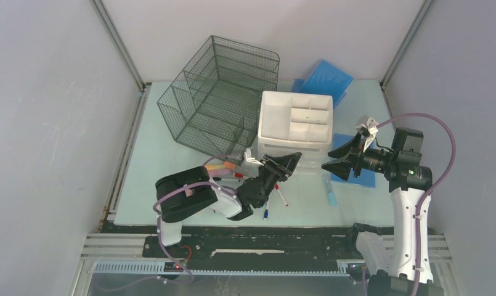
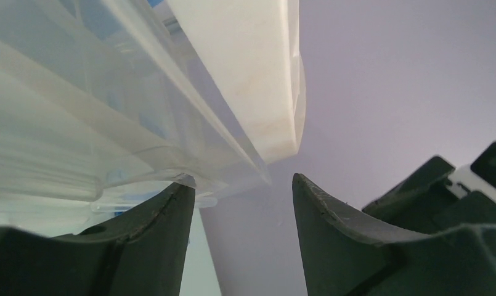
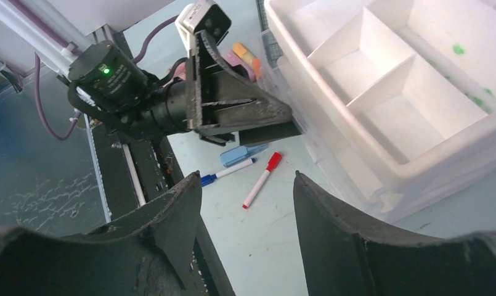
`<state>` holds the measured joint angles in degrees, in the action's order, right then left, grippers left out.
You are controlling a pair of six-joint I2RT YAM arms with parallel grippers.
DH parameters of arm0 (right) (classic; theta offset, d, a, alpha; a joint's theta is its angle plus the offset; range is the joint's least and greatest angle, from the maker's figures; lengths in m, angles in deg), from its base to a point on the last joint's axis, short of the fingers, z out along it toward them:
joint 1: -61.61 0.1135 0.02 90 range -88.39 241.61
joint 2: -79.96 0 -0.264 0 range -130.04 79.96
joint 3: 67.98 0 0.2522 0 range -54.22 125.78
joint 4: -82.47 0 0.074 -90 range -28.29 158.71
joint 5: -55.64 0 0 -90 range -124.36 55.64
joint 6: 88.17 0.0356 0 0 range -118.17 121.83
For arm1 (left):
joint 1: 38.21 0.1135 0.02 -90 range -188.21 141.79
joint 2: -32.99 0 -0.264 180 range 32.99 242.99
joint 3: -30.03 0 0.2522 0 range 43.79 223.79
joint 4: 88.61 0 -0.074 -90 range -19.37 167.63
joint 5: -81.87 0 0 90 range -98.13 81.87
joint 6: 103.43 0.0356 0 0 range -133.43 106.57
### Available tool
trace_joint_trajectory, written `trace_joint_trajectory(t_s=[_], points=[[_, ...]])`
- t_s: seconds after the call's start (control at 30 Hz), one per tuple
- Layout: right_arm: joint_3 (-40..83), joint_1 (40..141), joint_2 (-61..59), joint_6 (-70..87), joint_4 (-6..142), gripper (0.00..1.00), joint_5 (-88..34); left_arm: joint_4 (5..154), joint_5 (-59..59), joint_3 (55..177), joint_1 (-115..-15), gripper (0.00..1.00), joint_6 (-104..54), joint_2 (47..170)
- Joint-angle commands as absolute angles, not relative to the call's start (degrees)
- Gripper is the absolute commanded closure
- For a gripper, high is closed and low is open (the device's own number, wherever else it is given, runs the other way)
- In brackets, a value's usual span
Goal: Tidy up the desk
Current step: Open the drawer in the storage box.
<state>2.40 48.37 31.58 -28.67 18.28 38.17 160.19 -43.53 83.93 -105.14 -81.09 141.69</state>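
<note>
The pale mint-green desk (image 1: 153,185) carries loose pens. My left gripper (image 1: 291,163) is open and empty, right at the front of the white plastic drawer unit (image 1: 294,120). In the left wrist view (image 2: 244,179) its left finger (image 2: 165,228) touches the edge of a translucent drawer (image 2: 79,123). My right gripper (image 1: 327,161) is open and empty, raised just right of the drawer unit and pointing left at the left gripper. In the right wrist view (image 3: 246,176) a red-capped marker (image 3: 260,179) and a blue-capped marker (image 3: 223,172) lie on the desk (image 3: 264,234) beneath it.
A dark wire-mesh organizer (image 1: 223,92) stands at the back left. Blue folders (image 1: 325,80) lie behind and to the right of the drawer unit. Orange and pink highlighters (image 1: 220,166) sit by the left arm. A light-blue pen (image 1: 331,192) lies front right. A small blue item (image 3: 239,154) lies under the left gripper.
</note>
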Motion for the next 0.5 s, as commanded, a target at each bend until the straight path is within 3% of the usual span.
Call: trace_joint_trajectory(t_s=[0.0, 0.37, 0.47], points=[[2.3, 47.8, 31.8, -29.7, 17.8, 0.36, 39.3, 164.9, -44.7, 81.4, -107.9, 0.39, -76.2, 135.7], [2.3, 47.6, 31.3, -31.7, 16.5, 0.36, 38.2, 164.6, -44.6, 72.6, -112.1, 0.24, -76.1, 130.6], [2.3, 47.7, 31.4, -32.8, 16.0, 0.36, 37.5, 164.6, -43.5, 69.6, -112.3, 0.14, -77.7, 129.5]])
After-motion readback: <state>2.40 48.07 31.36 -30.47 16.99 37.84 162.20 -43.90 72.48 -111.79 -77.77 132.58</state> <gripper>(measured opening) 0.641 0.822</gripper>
